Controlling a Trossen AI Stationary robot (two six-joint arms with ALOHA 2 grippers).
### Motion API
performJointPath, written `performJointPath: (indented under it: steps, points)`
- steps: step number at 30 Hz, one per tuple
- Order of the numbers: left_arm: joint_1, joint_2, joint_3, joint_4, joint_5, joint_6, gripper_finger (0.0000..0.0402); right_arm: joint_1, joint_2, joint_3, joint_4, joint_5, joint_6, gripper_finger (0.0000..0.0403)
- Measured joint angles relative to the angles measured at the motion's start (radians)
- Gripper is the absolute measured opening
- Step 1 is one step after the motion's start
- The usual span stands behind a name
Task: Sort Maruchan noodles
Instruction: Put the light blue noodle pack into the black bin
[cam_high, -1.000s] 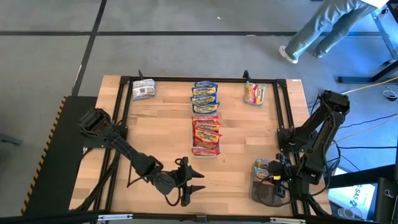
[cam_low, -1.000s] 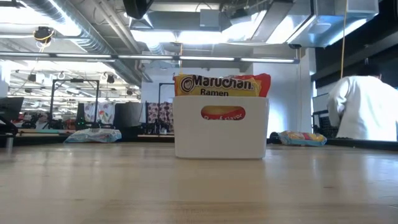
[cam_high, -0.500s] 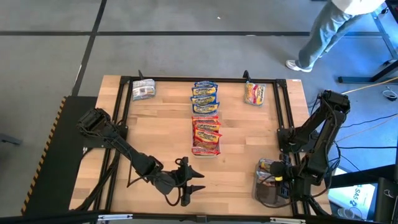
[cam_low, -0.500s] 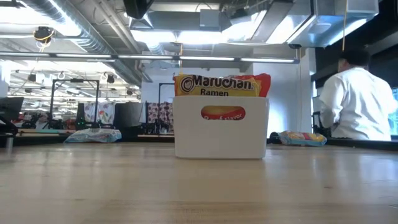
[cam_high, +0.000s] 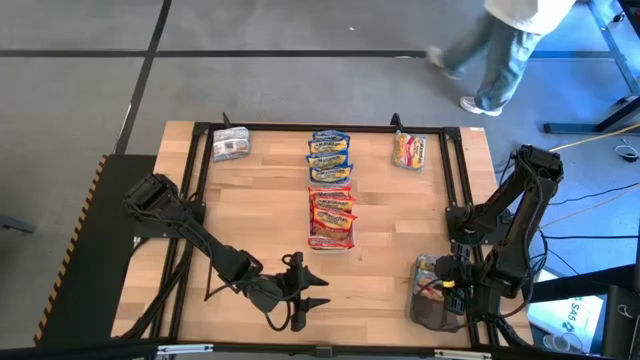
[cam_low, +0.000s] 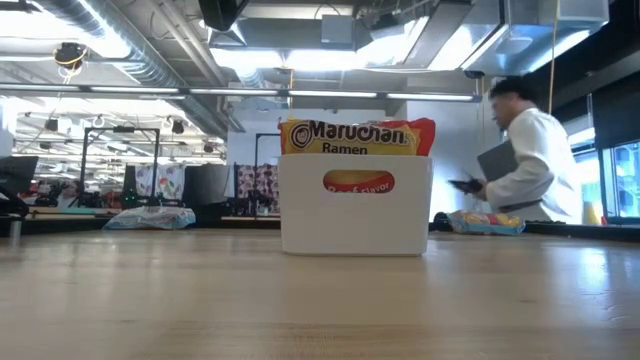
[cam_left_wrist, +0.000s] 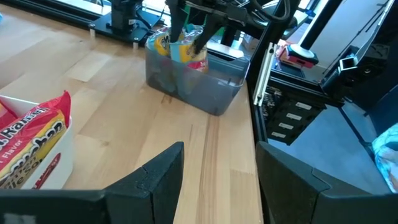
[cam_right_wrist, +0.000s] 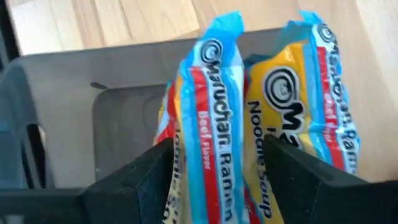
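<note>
Over the dark grey tray (cam_high: 432, 312) at the counter's (cam_high: 260, 220) near right corner, my right gripper (cam_high: 447, 285) hangs with fingers parted around one of the two blue-yellow packets (cam_right_wrist: 261, 155) that stand upright in the tray, so I read that drop as done. Left gripper (cam_high: 305, 300) waits over the counter's near edge, fingers half open and empty. White tray (cam_low: 355, 205) mid-counter holds red-orange packets (cam_high: 332, 215). Still loose: blue-yellow stack (cam_high: 328, 155) at the far middle, silver-grey packet (cam_high: 231, 146) far left, one red-and-yellow packet (cam_high: 409, 150) far right. My guess is we're under halfway: the blue stack probably goes to the grey tray, and I can't tell where the silver-grey one belongs. A person (cam_low: 530, 165) walks past beyond the far edge, clear of both arms.
</note>
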Motion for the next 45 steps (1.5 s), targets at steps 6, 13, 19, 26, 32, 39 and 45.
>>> performJointPath:
  steps: [6,13,19,26,32,39,45]
  points:
    - [0.000,0.000,0.000,0.000,0.001,0.000,0.0195,0.000,0.000,0.002,0.006,-0.003,-0.001,0.0224]
    - [0.005,0.000,0.000,0.000,0.000,0.008,0.0195,0.000,0.000,0.106,-0.089,-0.013,-0.016,0.0224]
    - [0.014,0.000,0.000,0.000,-0.007,0.008,0.0195,-0.073,0.000,0.233,-0.201,0.098,-0.028,0.0224]
    - [0.059,0.000,0.000,-0.021,0.016,0.031,0.0195,-0.442,-0.001,0.249,-0.279,0.183,-0.330,0.0224]
    - [0.081,0.000,0.000,-0.102,0.027,0.036,0.0195,-0.919,-0.001,0.248,-0.296,0.171,-0.736,0.0221]
    - [0.094,0.000,0.000,-0.145,0.026,0.085,0.0195,-1.426,0.014,0.248,-0.139,0.127,-1.099,0.0151]
    - [0.095,0.000,0.000,-0.143,0.023,0.132,0.0195,-1.712,0.072,0.248,-0.021,0.057,-1.204,0.0059]
